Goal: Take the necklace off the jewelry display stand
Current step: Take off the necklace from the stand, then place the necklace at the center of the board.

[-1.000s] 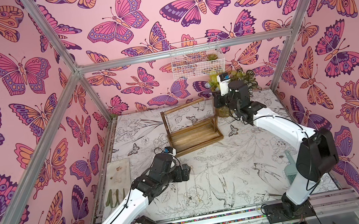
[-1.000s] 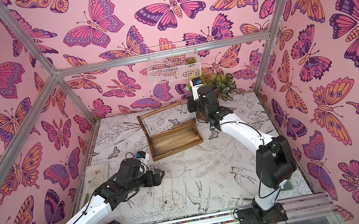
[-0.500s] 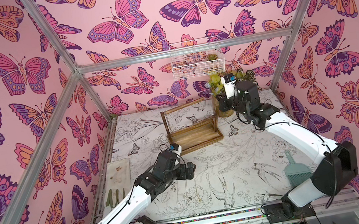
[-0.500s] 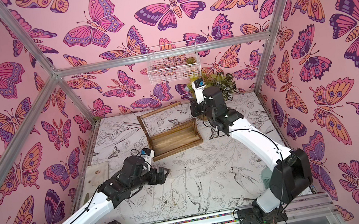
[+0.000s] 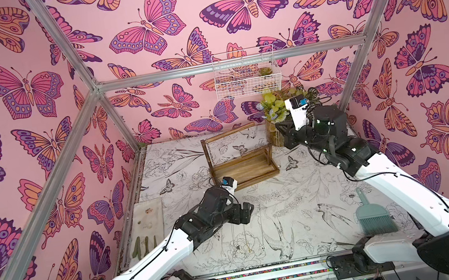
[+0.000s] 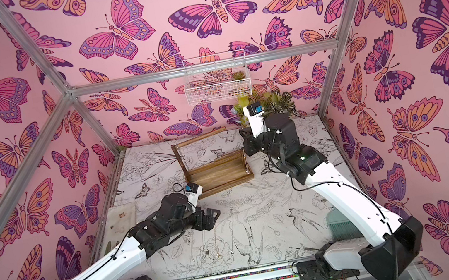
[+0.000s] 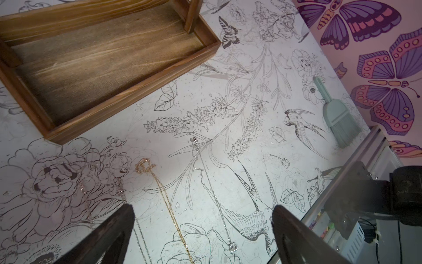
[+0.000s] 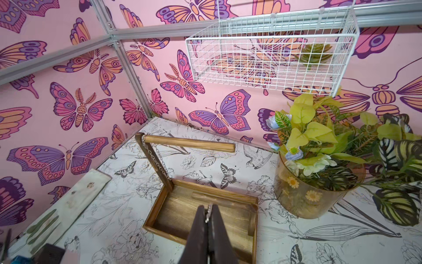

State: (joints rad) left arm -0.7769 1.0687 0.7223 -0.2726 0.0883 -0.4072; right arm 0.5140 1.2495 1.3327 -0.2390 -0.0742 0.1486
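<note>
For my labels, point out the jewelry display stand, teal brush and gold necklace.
jewelry display stand (image 5: 246, 171): in a top view, tray floor.
teal brush (image 7: 344, 132): left wrist view, bristles.
gold necklace (image 7: 144, 162): left wrist view, looped end.

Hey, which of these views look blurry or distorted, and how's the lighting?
Left wrist view: the jewelry display stand looks sharp, the necklaces on the table are crisp, and the open left gripper is dark and out of focus. Right wrist view: wide-angle stretch toward the edges; the right gripper, shut on a necklace, is blurred close up. Both top views: even light, soft shadows.
</note>
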